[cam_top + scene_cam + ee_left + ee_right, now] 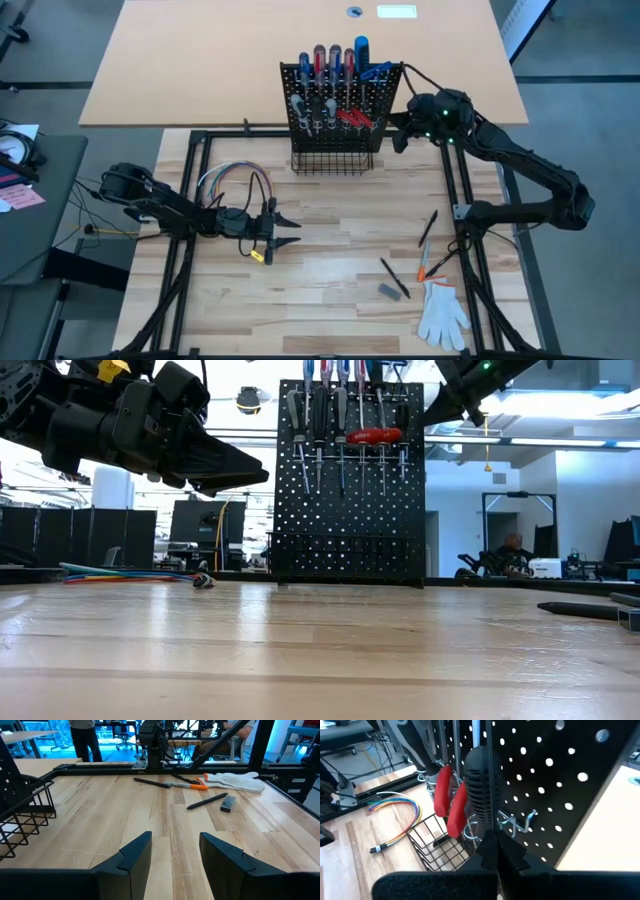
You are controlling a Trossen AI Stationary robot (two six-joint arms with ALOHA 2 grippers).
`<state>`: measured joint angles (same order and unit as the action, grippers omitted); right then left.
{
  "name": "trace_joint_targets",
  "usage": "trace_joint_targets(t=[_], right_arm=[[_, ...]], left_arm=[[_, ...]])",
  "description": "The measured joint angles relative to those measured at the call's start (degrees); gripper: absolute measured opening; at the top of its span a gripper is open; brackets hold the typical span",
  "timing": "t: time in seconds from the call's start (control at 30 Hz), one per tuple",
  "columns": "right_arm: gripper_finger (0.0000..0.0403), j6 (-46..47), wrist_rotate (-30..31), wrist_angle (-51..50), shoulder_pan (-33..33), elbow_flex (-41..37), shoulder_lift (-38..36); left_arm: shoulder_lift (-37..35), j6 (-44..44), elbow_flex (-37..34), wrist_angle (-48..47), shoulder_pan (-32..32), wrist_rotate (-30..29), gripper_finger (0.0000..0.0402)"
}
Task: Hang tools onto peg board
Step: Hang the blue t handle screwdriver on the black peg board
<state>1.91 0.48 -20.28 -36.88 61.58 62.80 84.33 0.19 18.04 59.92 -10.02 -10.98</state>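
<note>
Pale wood planks make up the counter (330,300) in front of me, with the peg board (341,100) standing upright at its far edge, already carrying a row of screwdrivers and a pair of red-handled pliers above its wire basket (333,160).

My right tool (400,133) is up at the board's right side, its fingers pressed together. In its own wrist view it sits just below a black ribbed handle (481,785) beside a silver hook (517,821). I cannot tell whether it pinches anything thin.

My left tool (285,228) hovers over the counter near the loop of coloured wires (235,178), fingers spread and holding nothing.

Several tools remain loose on the counter's right side: a dark slim one (428,228), an orange-tipped one (433,266), another dark one (394,278) with a small grey block (388,291), all near the white glove (441,312).

I judge the hanging to be well along but unfinished. Next, my right tool should back clear of the board, then one of us must reach a loose tool, pinching its handle so the shaft can drop through a ring.
</note>
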Motion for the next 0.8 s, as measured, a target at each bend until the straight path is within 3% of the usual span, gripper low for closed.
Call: trace_joint_targets(t=[0.8], right_arm=[[0.0003, 0.68, 0.97, 1.85, -5.01, 0.12, 4.87]], left_arm=[[0.0, -0.31, 0.0, -0.04, 0.0, 0.0, 0.0162]])
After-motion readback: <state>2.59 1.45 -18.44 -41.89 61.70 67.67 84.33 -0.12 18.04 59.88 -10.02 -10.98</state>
